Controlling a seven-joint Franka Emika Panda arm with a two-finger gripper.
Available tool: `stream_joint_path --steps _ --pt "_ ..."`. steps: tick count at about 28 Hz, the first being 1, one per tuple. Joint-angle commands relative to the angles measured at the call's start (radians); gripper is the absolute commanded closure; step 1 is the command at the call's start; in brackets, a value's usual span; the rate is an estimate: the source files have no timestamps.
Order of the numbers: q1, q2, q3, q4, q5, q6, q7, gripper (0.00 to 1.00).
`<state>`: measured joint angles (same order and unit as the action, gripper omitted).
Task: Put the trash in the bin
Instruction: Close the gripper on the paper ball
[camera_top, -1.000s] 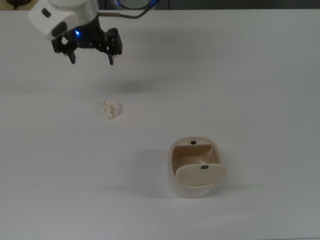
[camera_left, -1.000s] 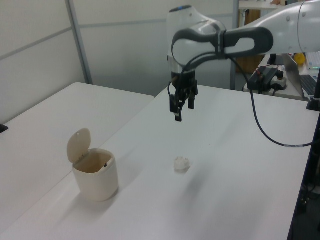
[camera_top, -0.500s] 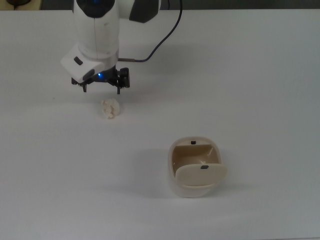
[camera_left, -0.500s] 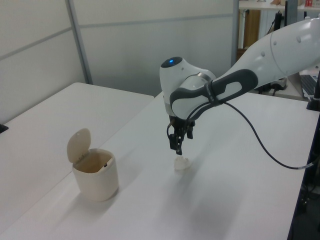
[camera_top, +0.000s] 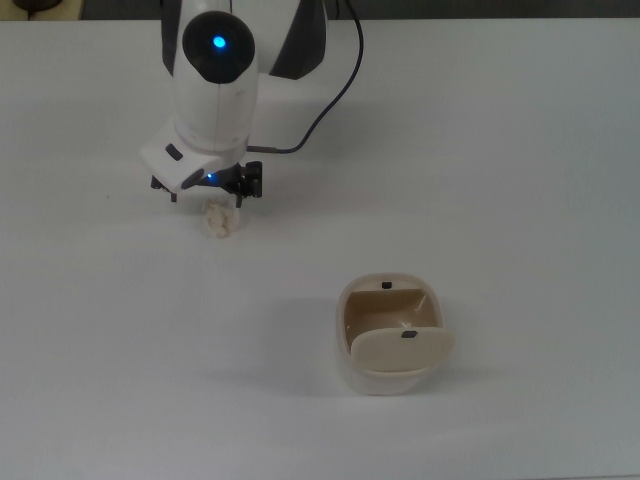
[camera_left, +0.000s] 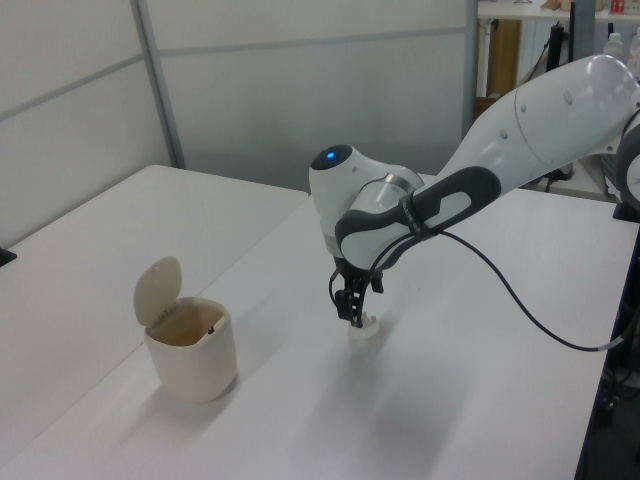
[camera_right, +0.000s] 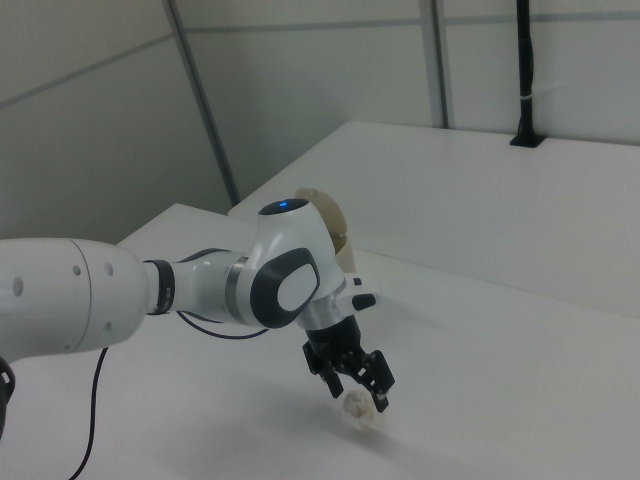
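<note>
The trash (camera_top: 219, 221) is a small crumpled off-white wad lying on the white table (camera_top: 500, 150). My gripper (camera_top: 208, 199) is low over it and open, one finger on each side of the wad, which the arm partly covers in the top view. The left view has the trash (camera_left: 363, 329) just under the gripper (camera_left: 355, 317). In the right view the gripper (camera_right: 357, 394) straddles the trash (camera_right: 362, 411). The bin (camera_top: 389, 380) is cream with its flap lid tipped open, standing to the lower right in the top view. It also shows in the left view as the bin (camera_left: 193, 358).
The white arm (camera_top: 213, 80) reaches in from the top view's upper edge, trailing a black cable (camera_top: 330, 90). In the right view the arm hides most of the bin (camera_right: 334, 222). A second white table (camera_left: 90, 230) stands beside this one in the left view.
The gripper has come down from high above the table and moved toward the trash, ending low around it. The trash and the bin have stayed where they were.
</note>
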<state>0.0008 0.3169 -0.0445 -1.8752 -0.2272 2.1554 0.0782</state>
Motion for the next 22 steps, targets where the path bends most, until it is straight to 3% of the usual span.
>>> stream_joint_path --steps 1,5,8,11,12,15,17,22 --pt "0.016 0.027 -0.003 -0.016 -0.046 0.041 0.057 0.00" --pt "0.018 0.045 -0.003 -0.016 -0.069 0.046 0.077 0.00" --pt "0.018 0.056 -0.003 -0.016 -0.083 0.047 0.084 0.15" --pt "0.018 0.057 -0.003 -0.016 -0.093 0.047 0.084 0.45" --pt "0.018 0.057 -0.002 -0.016 -0.093 0.047 0.084 0.68" --pt "0.018 0.057 -0.002 -0.016 -0.095 0.047 0.084 0.91" --pt "0.019 0.056 -0.002 -0.016 -0.095 0.047 0.084 0.99" --pt "0.025 0.047 -0.002 -0.007 -0.090 0.043 0.087 1.00"
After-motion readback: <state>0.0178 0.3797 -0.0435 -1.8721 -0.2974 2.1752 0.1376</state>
